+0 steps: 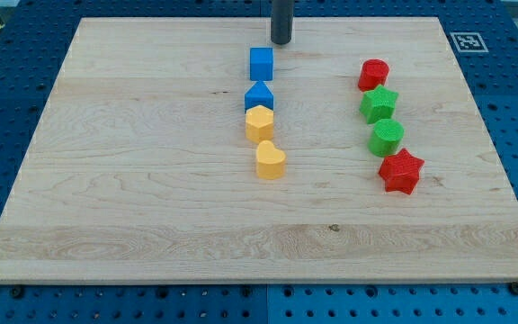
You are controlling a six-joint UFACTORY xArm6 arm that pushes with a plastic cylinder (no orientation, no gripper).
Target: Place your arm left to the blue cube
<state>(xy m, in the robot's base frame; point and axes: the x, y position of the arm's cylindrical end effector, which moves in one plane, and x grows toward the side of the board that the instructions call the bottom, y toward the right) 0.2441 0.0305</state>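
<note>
The blue cube [261, 63] sits on the wooden board [133, 162] near the view's top, at the middle. My tip [281, 42] is at the end of the dark rod that comes down from the view's top edge. It stands just above and slightly to the right of the blue cube, with a small gap between them. Below the cube a second blue block with a pointed top [259, 96] touches a yellow block [259, 124].
A yellow heart-shaped block [270, 160] lies below the yellow block. On the view's right a column holds a red block [373, 74], a green star [379, 104], a green round block [387, 138] and a red star [400, 171]. A marker tag [468, 41] sits at the board's top right corner.
</note>
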